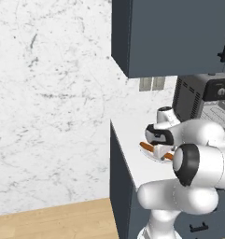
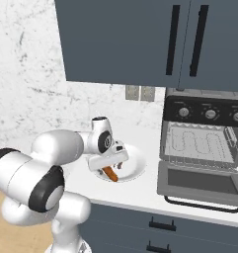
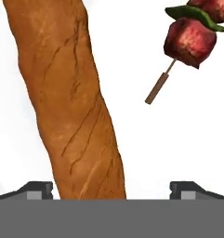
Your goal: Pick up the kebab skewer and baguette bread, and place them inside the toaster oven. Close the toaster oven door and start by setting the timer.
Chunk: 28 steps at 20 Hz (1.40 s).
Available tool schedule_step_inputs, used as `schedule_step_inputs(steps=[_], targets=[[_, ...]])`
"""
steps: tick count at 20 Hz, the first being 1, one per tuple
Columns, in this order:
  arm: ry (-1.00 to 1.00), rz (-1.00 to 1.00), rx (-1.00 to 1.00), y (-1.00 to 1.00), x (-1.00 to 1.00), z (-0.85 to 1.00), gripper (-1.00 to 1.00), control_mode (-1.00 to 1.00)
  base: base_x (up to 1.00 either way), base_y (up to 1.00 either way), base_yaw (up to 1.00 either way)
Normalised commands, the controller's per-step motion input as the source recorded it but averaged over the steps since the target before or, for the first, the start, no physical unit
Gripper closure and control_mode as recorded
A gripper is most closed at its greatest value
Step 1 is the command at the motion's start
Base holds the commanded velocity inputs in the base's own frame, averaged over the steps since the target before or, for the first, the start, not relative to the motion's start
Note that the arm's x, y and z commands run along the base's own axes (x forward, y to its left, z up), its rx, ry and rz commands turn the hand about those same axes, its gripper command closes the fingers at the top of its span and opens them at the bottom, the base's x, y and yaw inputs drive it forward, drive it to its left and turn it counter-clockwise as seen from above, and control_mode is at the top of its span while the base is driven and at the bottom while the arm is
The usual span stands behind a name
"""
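The baguette bread (image 3: 71, 102) is a long orange-brown loaf lying on a white plate (image 3: 146, 148). It runs between the fingertips of my gripper (image 3: 115, 190), which stands open low over it; whether the pads touch the loaf I cannot tell. The kebab skewer (image 3: 190, 39), with dark red chunks and a green piece, lies beside the loaf on the same plate. From the base, the gripper (image 2: 110, 168) hangs over the plate (image 2: 135, 168) with the baguette's end (image 2: 109, 173) peeking out below. The toaster oven (image 2: 204, 133) stands to the right, its door (image 2: 199, 184) folded down open.
Dark wall cabinets (image 2: 140, 39) hang low above the counter (image 2: 140, 195) and the oven. An outlet plate (image 2: 140, 93) sits on the marble wall behind. The counter's left end (image 1: 115, 133) drops off next to the plate (image 1: 153, 156). The oven's vented side (image 1: 186, 100) faces the arm.
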Motion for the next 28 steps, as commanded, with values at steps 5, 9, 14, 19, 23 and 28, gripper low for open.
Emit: schedule_step_inputs(steps=[5, 9, 14, 19, 23, 28], targets=[[0.0, 0.0, 0.0, -0.04, 0.0, -0.26, -1.0, -1.0, 0.0, 0.0, 0.0], [0.0, 0.0, 0.01, -0.01, 0.0, -0.31, 1.0, -1.0, 0.0, 0.0, 0.0], [-0.01, 0.0, 0.03, -0.15, -0.07, -0.1, 1.0, -1.0, 0.0, 0.0, 0.0], [0.0, 0.0, 0.0, -0.04, -0.06, 0.12, 1.0, -1.0, 0.0, 0.0, 0.0], [0.0, 0.0, 0.0, 0.0, -0.01, 0.61, 1.0, -1.0, 0.0, 0.0, 0.0], [0.0, 0.0, 0.0, -0.08, -0.13, 0.78, 1.0, -1.0, 0.0, 0.0, 0.0]])
